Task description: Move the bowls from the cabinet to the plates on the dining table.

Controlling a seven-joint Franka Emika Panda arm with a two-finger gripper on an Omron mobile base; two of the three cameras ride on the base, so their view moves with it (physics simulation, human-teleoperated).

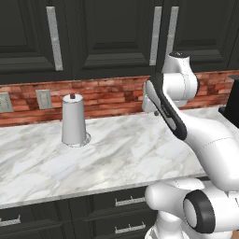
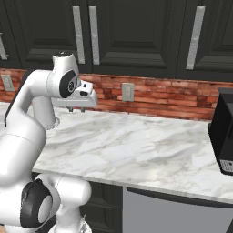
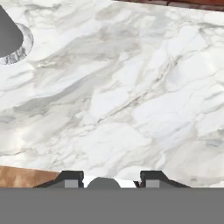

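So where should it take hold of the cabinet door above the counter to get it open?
By the long silver bar handle on the cabinet door, approached from the front. The bar runs vertically, so the gripper, now pointing down at the counter, would likely need to tilt up, fingers either side.

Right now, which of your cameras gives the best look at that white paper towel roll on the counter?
The left base view: the roll stands whole and upright on its holder, in front of the brick wall. In the right base view the arm hides its top, leaving the lower part. The hand view catches one grey side and the holder's rim in a corner.
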